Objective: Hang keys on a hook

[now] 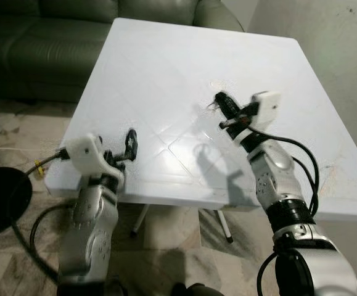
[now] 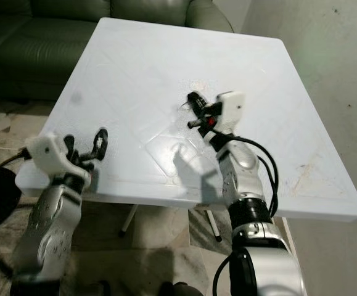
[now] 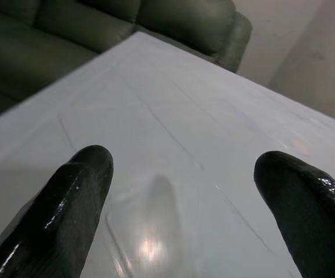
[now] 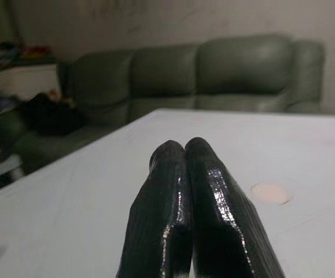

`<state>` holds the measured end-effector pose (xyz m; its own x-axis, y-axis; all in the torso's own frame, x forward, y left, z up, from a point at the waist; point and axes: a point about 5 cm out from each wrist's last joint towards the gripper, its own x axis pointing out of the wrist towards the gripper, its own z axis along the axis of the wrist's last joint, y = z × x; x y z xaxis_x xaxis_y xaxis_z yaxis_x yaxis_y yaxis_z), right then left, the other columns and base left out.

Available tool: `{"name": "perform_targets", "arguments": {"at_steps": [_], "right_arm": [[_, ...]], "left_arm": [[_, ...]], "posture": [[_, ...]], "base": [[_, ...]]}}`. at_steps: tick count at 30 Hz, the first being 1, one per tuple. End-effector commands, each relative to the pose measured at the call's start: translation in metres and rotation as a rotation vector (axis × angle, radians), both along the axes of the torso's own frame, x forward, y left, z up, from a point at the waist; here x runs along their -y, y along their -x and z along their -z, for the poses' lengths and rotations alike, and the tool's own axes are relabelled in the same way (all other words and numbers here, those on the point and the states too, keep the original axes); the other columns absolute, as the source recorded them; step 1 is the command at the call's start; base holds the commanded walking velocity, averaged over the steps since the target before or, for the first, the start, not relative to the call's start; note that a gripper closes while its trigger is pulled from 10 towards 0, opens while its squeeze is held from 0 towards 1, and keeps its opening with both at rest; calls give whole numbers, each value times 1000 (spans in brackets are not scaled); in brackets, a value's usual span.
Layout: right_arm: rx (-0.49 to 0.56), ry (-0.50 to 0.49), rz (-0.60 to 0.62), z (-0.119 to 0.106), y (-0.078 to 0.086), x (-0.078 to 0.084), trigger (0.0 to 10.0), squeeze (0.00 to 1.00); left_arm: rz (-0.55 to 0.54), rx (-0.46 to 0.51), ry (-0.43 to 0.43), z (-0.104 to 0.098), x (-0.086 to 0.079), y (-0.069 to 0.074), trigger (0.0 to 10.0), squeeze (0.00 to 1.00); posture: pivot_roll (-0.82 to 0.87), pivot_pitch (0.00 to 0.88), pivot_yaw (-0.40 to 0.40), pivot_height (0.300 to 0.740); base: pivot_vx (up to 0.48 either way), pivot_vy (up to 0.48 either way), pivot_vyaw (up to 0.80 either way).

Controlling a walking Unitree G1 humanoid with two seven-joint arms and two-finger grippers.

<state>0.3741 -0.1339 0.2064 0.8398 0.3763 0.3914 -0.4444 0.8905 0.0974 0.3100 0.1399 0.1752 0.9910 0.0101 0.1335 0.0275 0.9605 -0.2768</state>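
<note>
Left gripper (image 1: 129,147) over near table edge, fingers (image 3: 74,197) spread wide, nothing between them. Right gripper (image 1: 220,102) further in over white table (image 1: 166,74), fingers (image 4: 213,197) pressed together; cannot tell whether keys are pinched there. Beyond it: green sofa (image 1: 55,37).

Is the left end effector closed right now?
No, the left end effector is open: its two black fingers stand wide apart above the white table.
</note>
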Motion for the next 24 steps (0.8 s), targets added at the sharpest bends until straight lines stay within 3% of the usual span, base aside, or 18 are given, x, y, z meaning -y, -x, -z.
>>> {"name": "perform_targets", "arguments": {"at_steps": [1,5,10,11,12,13,14,16,21,24], "right_arm": [[21,-13,33,-5,3,6,0,0],[52,-18,92,-14,10,11,0,0],[52,-4,126,-15,18,15,0,0],[47,5,132,-14,20,16,1137,0],[44,13,136,-14,21,16,1137,0],[35,8,148,-12,27,18,3725,0],[33,9,154,-12,28,19,3882,0],[21,14,169,-8,31,20,10000,0],[-17,31,226,5,51,22,10000,0],[-28,43,253,7,57,24,10000,0]], "left_arm": [[-6,-10,-25,1,0,-5,10000,0],[26,34,-81,-12,-3,-23,10000,0],[80,69,-122,-20,-6,-30,10000,0],[93,83,-119,-21,-7,-29,10000,0],[102,94,-116,-21,-8,-28,10000,0],[119,94,-123,-19,-10,-24,10000,0],[122,94,-123,-18,-10,-23,10000,0],[139,102,-118,-15,-11,-17,10000,0],[144,78,-112,0,-14,7,10000,0],[142,72,-110,2,-16,12,10000,0]], "posture": [[58,109,-115,740],[41,95,-107,740],[31,92,-100,740],[31,92,-100,740],[31,92,-100,740],[31,92,-100,740],[19,88,-94,740],[13,82,-92,740],[6,63,-86,740],[2,52,-85,740]], "base": [[0,0,0],[0,0,0],[0,0,0],[0,0,0],[0,0,0],[0,0,0],[0,0,0],[0,0,0],[0,0,0],[0,0,0]]}}
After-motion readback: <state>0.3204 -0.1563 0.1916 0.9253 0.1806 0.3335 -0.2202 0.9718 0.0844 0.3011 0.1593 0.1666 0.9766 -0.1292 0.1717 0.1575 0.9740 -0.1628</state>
